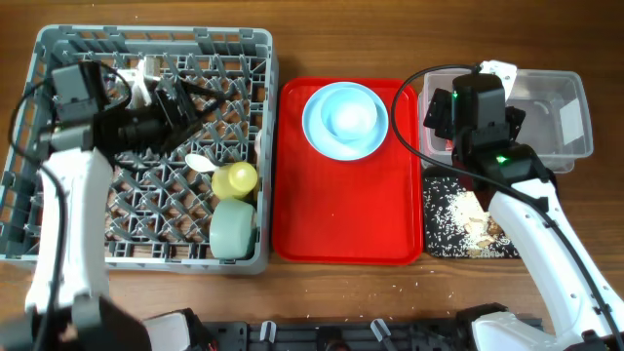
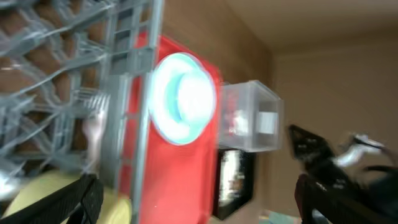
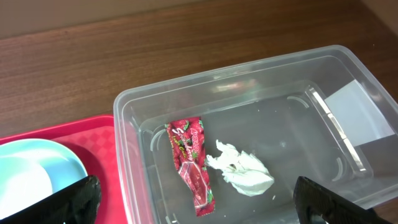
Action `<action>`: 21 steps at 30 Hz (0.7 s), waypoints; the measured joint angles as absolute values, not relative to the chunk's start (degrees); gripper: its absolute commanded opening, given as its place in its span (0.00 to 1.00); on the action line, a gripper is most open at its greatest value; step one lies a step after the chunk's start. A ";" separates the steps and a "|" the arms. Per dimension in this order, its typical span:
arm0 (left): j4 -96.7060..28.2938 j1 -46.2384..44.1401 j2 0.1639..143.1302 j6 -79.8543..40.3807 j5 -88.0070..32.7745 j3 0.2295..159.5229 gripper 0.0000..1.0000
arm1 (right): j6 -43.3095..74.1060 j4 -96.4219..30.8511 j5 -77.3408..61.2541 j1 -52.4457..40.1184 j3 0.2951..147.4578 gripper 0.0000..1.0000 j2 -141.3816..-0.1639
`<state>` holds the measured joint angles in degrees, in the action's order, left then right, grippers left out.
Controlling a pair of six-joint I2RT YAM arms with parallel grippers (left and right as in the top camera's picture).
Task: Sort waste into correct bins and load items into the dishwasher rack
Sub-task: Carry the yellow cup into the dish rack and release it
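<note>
The grey dishwasher rack point(image 1: 58, 244) holds a small yellow cup point(image 1: 235, 178), a mint-green bowl point(image 1: 234, 228), a white spoon point(image 1: 198, 163) and a white fork point(image 1: 146, 78). My left gripper point(image 1: 180, 102) hovers over the rack, open and empty point(image 2: 199, 205). The pale blue plate point(image 1: 317, 136) with the pale bowl point(image 1: 351, 114) on it sits on the red tray. My right gripper point(image 3: 199, 208) is open and empty above the clear tub point(image 3: 249, 74), which holds the red-and-white wrapper point(image 3: 193, 163) and the white tissue point(image 3: 242, 171). The black tray point(image 1: 439, 244) holds rice crumbs and beige chunks point(image 1: 473, 216).
The flat red tray point(image 1: 341, 214) lies between the rack and the two bins. The clear tub point(image 1: 561, 107) stands behind the black tray at the right. My right arm point(image 1: 546, 234) reaches over the black tray. The left wrist view is blurred.
</note>
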<state>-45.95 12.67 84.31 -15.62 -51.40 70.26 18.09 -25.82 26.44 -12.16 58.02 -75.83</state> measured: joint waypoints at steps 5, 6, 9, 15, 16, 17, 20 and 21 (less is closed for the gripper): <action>-55.53 1.43 78.43 -15.66 -34.17 70.63 0.04 | 18.09 -25.82 26.44 -12.16 58.02 1.00 -75.83; -57.12 -2.48 78.59 -15.75 -29.65 70.54 0.04 | 18.09 -25.85 26.44 -12.16 58.02 1.00 -75.83; -57.63 -8.58 78.89 -19.05 -18.04 68.12 0.04 | 18.09 -25.82 26.44 -12.16 58.02 1.00 -75.83; -56.51 -10.13 80.31 -23.27 -5.98 65.32 0.04 | 18.09 -25.82 26.44 -12.16 58.02 1.00 -75.83; -56.40 -10.13 80.51 -23.44 -5.39 65.30 0.04 | 18.09 -25.85 26.44 -12.16 58.02 1.00 -75.83; -56.38 -10.13 80.84 -23.53 -4.86 65.30 0.04 | 18.09 -25.82 26.44 -12.16 58.02 1.00 -75.83; -54.63 -10.13 82.96 -23.97 -4.45 65.23 0.04 | 18.09 -25.85 26.44 -12.16 58.02 1.00 -75.83; -54.06 -10.13 83.53 -23.99 -5.28 65.19 0.04 | 18.09 -25.82 26.41 -12.16 58.02 1.00 -75.83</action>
<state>-54.06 -10.13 83.53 -23.99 -5.28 65.19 18.09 -25.82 26.41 -12.16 58.02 -75.83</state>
